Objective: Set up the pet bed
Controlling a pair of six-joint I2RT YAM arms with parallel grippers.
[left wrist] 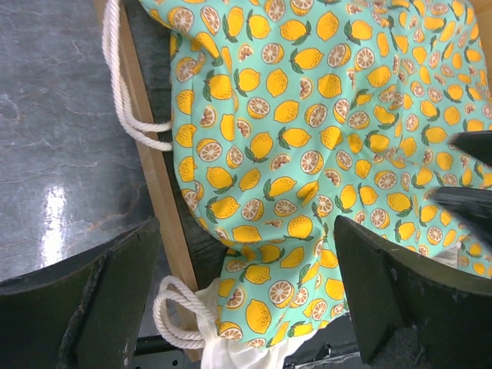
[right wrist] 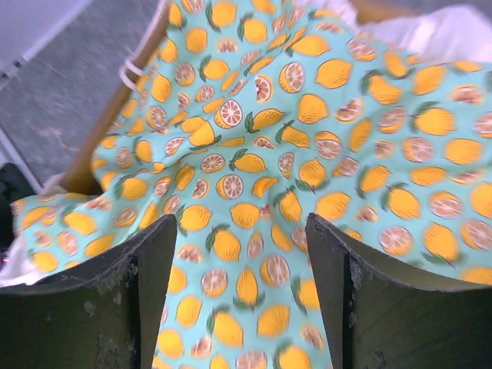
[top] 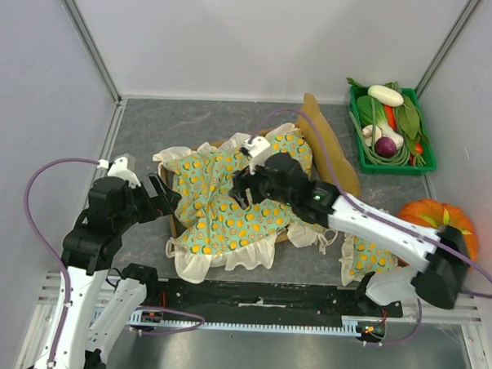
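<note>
the top camera looks down from above the near edge over the whole table (top: 151, 123). both wrist cameras look down on the blanket (top: 228, 212) from very close; all three views share this cloth.

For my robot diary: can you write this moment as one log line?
bed: blanket on it, bunched | left claw: open over blanket edge | right claw: open over blanket
</note>
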